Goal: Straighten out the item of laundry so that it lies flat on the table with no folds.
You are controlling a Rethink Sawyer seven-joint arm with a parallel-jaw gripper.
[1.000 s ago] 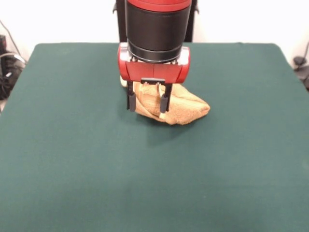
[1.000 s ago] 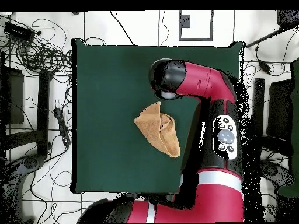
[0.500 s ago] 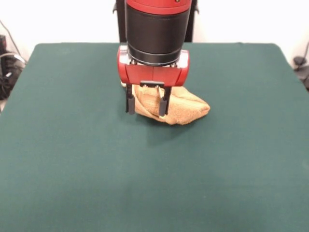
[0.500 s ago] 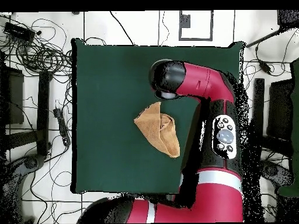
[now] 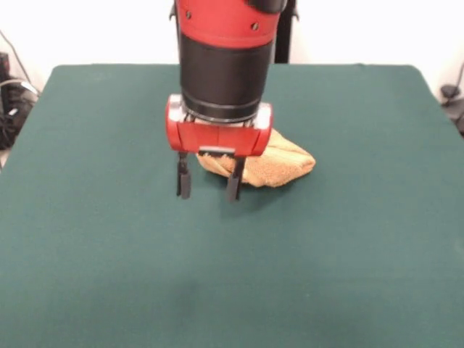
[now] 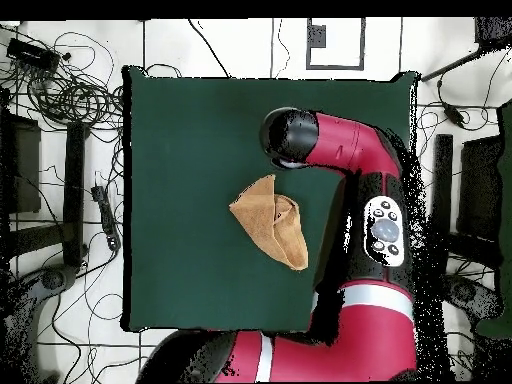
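The item of laundry (image 5: 279, 164) (image 6: 272, 221) is a golden yellow-orange towel, folded into a rough wedge on the dark green table (image 5: 109, 254) (image 6: 180, 140). In the front view the red and black arm partly hides its left end. My gripper (image 5: 208, 187) hangs open just in front of the towel, fingers (image 5: 183, 182) apart and empty, above the table. From overhead the arm's head (image 6: 288, 138) covers the gripper, a little way off the towel's pointed end.
Cables (image 6: 70, 90) and dark equipment lie on the floor beside the table in the overhead view. The arm's body (image 6: 375, 230) runs along one table side. Cables (image 5: 11, 101) also show past the table's left edge in the front view.
The gripper has moved off the towel toward the camera and slightly left in the front view. The towel has kept its shape and place.
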